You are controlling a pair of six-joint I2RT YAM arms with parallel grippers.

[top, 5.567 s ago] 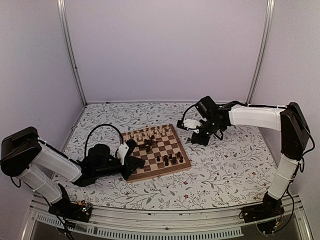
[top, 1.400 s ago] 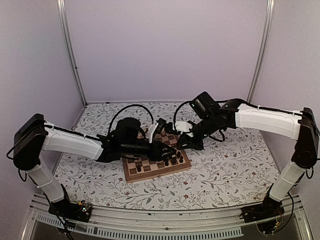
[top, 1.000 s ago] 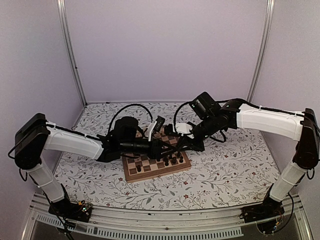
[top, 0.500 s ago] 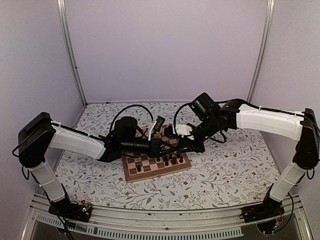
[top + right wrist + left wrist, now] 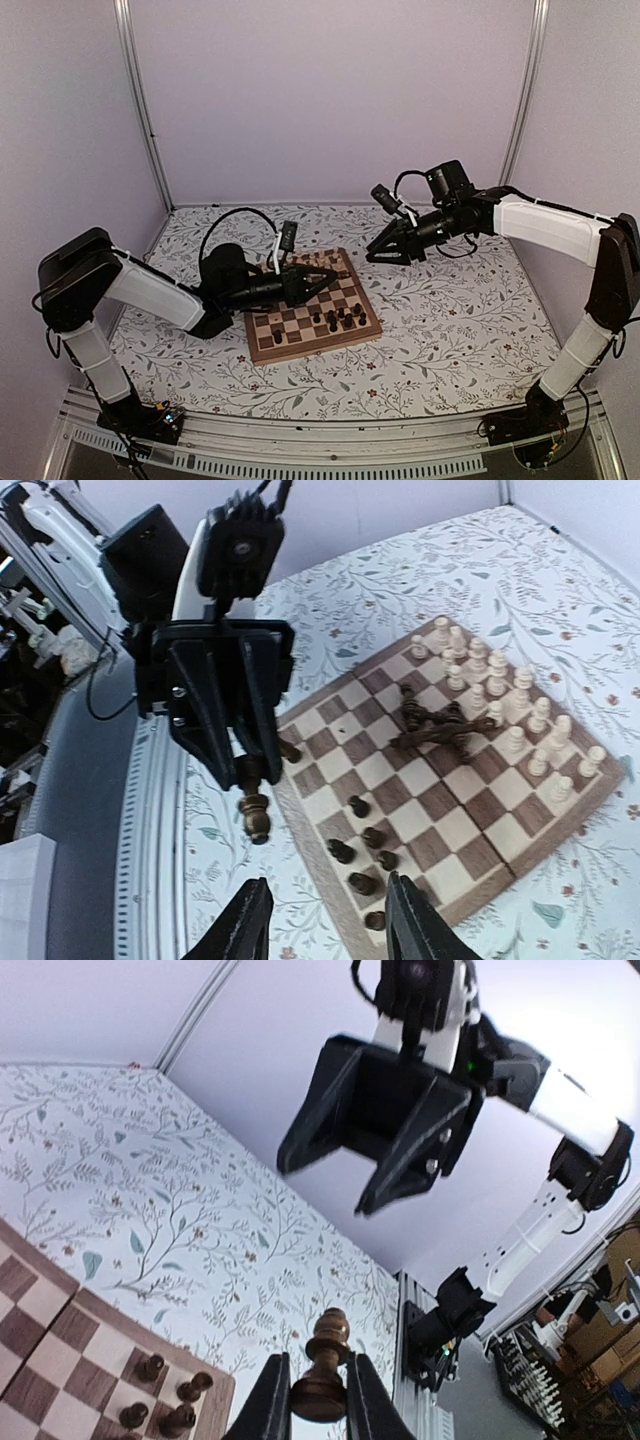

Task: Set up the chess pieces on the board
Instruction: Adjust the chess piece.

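The board (image 5: 316,349) lies on the floral cover (image 5: 455,325) at mid-table, a little left of centre. It is turned slightly askew, so its near right corner points towards the near right. It is square, chequered in dark brown and cream, with a light wooden rim.

The left gripper (image 5: 248,768) reaches rightwards, high over the far half of the board. Its fingers are closed down to a narrow gap on the base of a dark piece (image 5: 322,1365). The right gripper (image 5: 374,256) hangs above the cover just beyond the board's far right corner. It points left and down towards the left gripper, jaws partly open with nothing between them. The two grippers face each other tip to tip, apart.

The dark piece is tall and turned, with a round foot, a waisted stem and a knobbed head. Its long axis runs in line with the left fingers, foot pinched and head jutting clear of the fingertips towards the right gripper.

The pale pieces (image 5: 497,665) stand upright in two rows along the board's far edge. A few fallen dark pieces (image 5: 440,730) lie heaped in the middle, one long one flat and crosswise to the rows. All but one of the standing dark pieces (image 5: 363,883) form a small loose cluster near the near right edge, each on its own square.
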